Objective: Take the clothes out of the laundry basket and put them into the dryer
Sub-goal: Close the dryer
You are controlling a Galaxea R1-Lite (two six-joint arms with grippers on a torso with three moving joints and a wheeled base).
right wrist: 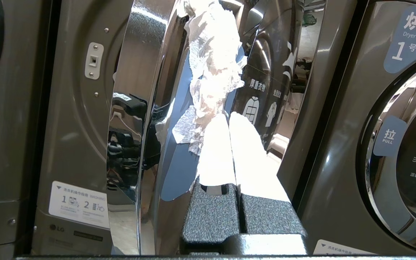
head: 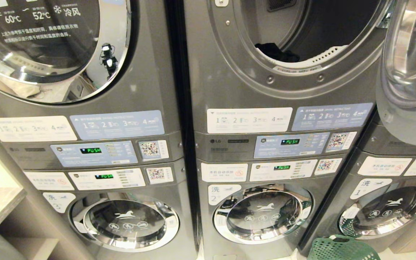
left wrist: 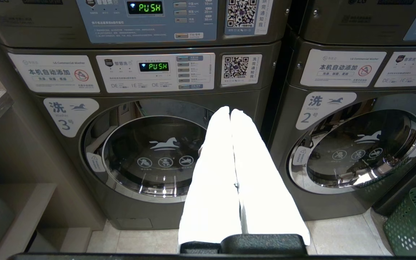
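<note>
Grey steel fronts fill the head view: three stacked machines side by side, and the middle one's dryer (head: 294, 47) stands open at the top, its door (head: 410, 54) swung out to the right of the opening. A dark garment (head: 276, 52) lies just inside the drum, at the lower left of the opening, beside a strip of white perforated lining. Far below the dryer, at floor level and to the right, the rim of a green laundry basket (head: 341, 249) pokes into sight in front of the lower washers; I cannot tell what it holds. Neither arm shows in this view. From the left wrist, the left gripper (left wrist: 229, 112) hangs low, well below the dryer, in front of the washer marked 3, its two white fingers (left wrist: 211, 173) pressed together with nothing between them; the basket (left wrist: 415, 224) sits off to one side on the tiled floor. From the right wrist, the right gripper (right wrist: 228, 117) is up beside the dryer's open door (right wrist: 150, 108), fingers closed flat against each other and holding nothing, their tips near a crumpled white piece (right wrist: 211, 65) on the door's glass; whether they touch it I cannot tell.
</note>
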